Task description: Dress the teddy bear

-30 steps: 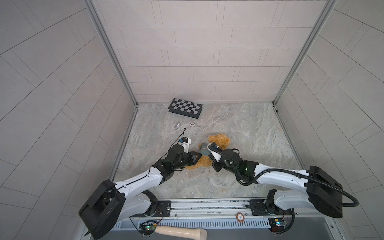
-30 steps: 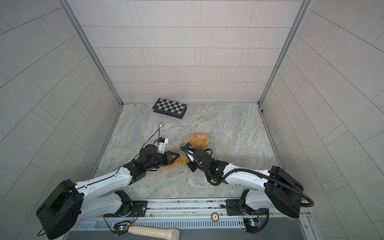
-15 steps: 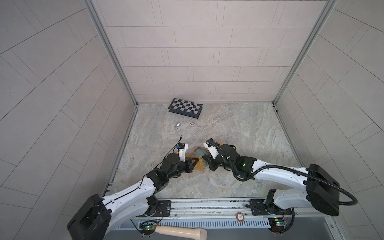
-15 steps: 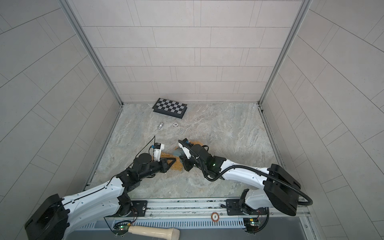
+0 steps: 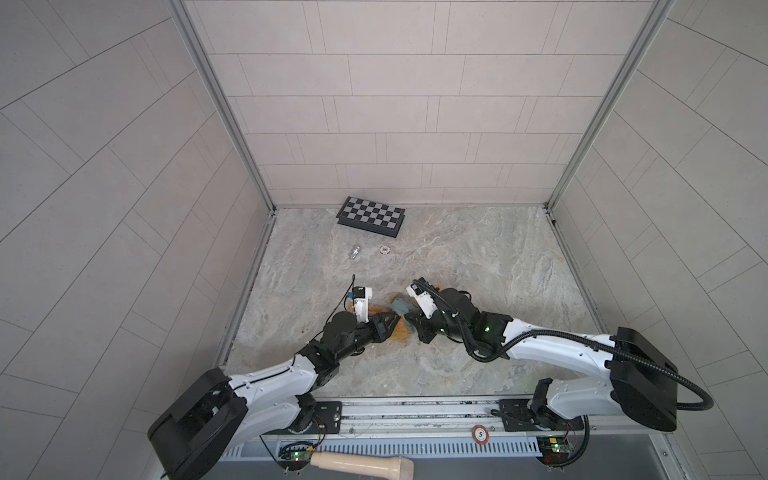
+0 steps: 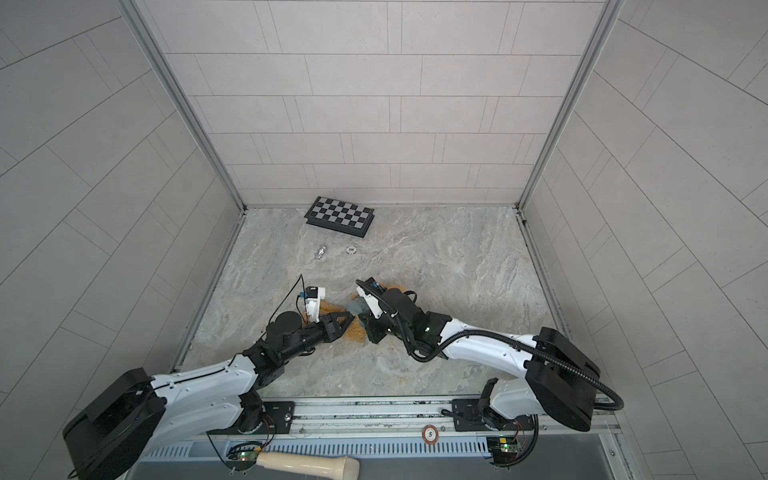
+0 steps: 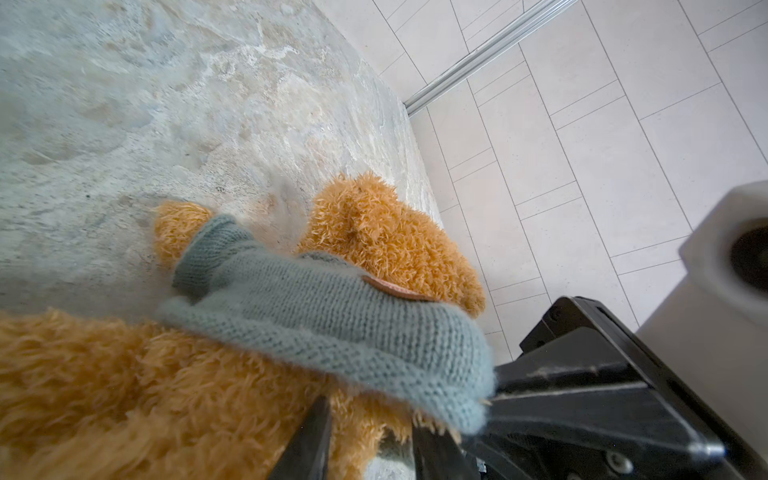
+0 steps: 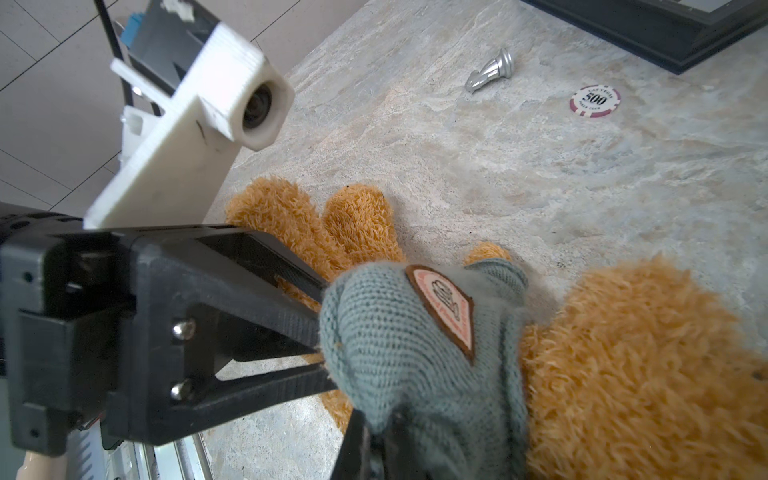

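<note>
The teddy bear point(image 5: 400, 329) lies on the marble table between both arms, golden-brown and shaggy, its head point(image 7: 374, 232) toward the back. A grey-green knit sweater point(image 8: 395, 332) with a brown patch point(image 8: 444, 307) sits over its chest and one arm point(image 7: 216, 245). My left gripper point(image 7: 374, 444) is open, its fingers point(image 8: 270, 266) apart at the sweater's lower hem with fur between them. My right gripper point(image 8: 374, 440) is shut on a fold of the sweater's hem. In both top views the two arms together cover most of the bear point(image 6: 355, 330).
A folded chessboard point(image 5: 371, 216) lies by the back wall. A silver chess piece point(image 5: 354, 252) and a poker chip point(image 5: 385, 249) lie in front of it. A pale wooden handle point(image 5: 361, 461) rests below the table's front rail. Tiled walls close in three sides.
My left gripper's jaws have gone from shut to apart at the sweater hem. The right arm has moved over the bear's head and stays shut on the knit.
</note>
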Action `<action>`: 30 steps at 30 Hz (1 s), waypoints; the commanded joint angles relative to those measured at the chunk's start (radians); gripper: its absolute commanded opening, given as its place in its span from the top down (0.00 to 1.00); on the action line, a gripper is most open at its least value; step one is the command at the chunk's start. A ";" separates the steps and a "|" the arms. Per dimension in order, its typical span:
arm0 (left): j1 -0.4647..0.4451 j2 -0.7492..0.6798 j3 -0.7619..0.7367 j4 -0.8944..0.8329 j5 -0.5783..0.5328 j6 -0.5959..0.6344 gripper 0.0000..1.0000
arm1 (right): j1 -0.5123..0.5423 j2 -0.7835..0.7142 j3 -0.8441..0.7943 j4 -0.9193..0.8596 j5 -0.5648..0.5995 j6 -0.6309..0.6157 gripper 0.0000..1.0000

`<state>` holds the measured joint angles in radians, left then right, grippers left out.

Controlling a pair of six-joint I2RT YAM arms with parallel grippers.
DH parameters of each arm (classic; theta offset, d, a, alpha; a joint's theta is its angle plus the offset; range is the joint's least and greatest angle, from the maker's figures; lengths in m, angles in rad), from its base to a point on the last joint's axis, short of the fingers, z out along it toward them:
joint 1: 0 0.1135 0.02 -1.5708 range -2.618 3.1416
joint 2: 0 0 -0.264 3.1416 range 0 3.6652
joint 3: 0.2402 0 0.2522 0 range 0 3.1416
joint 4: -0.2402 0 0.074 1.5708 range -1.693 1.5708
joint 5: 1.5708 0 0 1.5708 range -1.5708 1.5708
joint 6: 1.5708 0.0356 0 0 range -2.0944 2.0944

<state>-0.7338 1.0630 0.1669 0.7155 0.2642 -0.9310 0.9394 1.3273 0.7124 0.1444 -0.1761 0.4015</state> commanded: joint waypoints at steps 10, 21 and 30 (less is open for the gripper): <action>-0.038 -0.040 0.019 0.020 0.020 0.034 0.60 | -0.004 -0.015 0.006 0.063 -0.047 -0.001 1.00; -0.037 -0.053 0.001 -0.025 -0.047 0.021 0.76 | -0.005 -0.027 -0.008 0.071 -0.051 0.003 1.00; -0.035 0.009 0.071 -0.026 -0.057 0.032 0.68 | -0.005 -0.027 -0.008 0.087 -0.105 -0.015 1.00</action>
<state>-0.7666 1.0412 0.1997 0.6601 0.2230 -0.9016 0.9241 1.3228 0.7078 0.1741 -0.2176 0.4000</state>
